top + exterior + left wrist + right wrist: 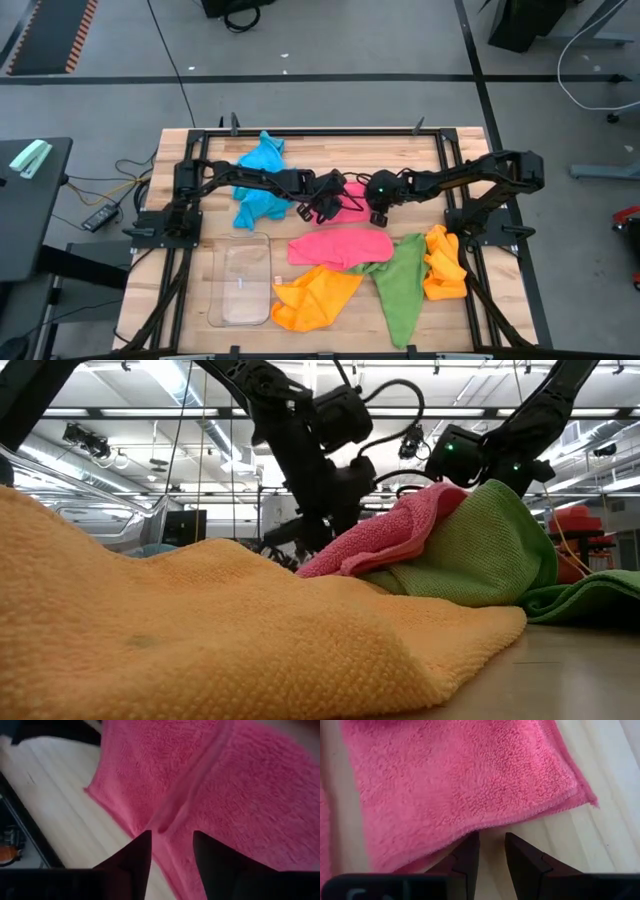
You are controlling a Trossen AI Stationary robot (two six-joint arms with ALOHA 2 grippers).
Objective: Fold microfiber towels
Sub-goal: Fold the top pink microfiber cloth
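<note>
While both claws met over the middle of the pale wooden bench (205, 160), a small pink microfibre towel (352, 190) was recorded flat between them. Left claw (313, 208): fingers (131, 860) parted, hem lying in the gap, nothing visibly gripped; judged positioned to grasp the cloth next. Right claw (377, 214): fingers part-way apart just off the folded edge, touching nothing; judged positioned to pinch that edge next. Second pink microfibre towel (338, 245) noted just in front, flat. Sky-blue towel (260, 185) found bunched beside the left arm. Two orange towels (312, 298) (443, 263) and one green towel (400, 285) lay crumpled near the front. Clear plastic tray (243, 280) sat front-left, apparently for finished folds.
</note>
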